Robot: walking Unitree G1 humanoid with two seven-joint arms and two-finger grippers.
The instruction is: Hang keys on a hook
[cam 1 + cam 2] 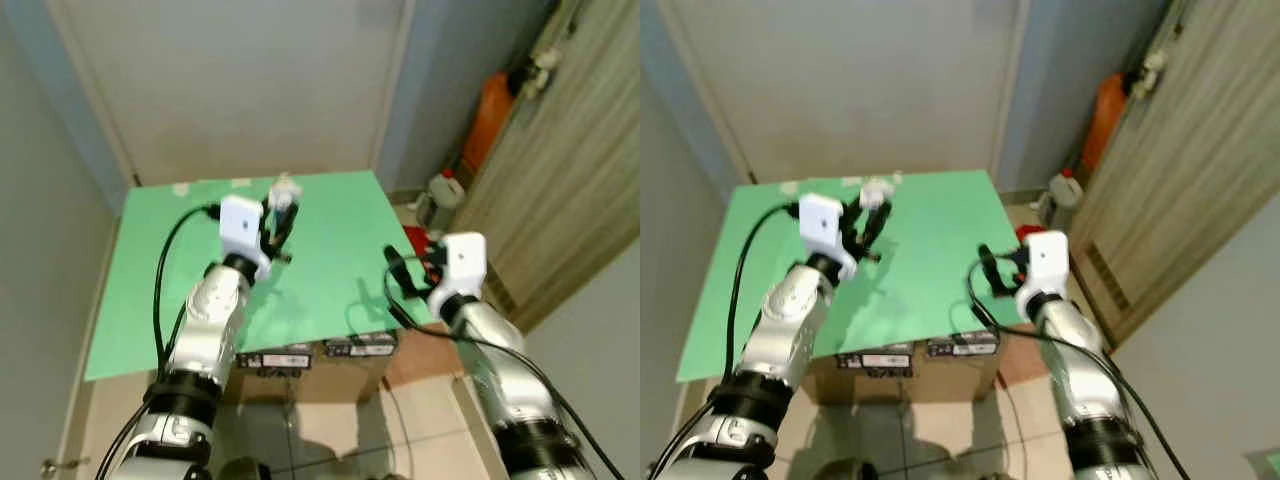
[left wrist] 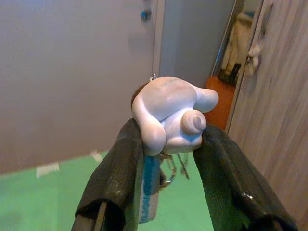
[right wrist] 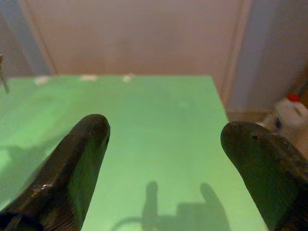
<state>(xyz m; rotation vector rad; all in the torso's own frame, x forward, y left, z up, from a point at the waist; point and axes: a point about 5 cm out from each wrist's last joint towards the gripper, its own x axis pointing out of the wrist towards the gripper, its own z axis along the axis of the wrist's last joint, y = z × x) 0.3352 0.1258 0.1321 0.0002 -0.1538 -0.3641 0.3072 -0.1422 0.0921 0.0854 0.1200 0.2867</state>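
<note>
Left claw raised forward, fingers clamped shut, right claw lower, fingers spread apart

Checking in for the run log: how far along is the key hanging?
Done: the pickup. The left gripper is shut on the keys, pinching their white figurine charm, raised above the green board.
In hand: carrying them; the key ring dangles below between the fingers.
Left: finding a hook and hanging them; I cannot make one out. The right gripper is open over the board.
</note>
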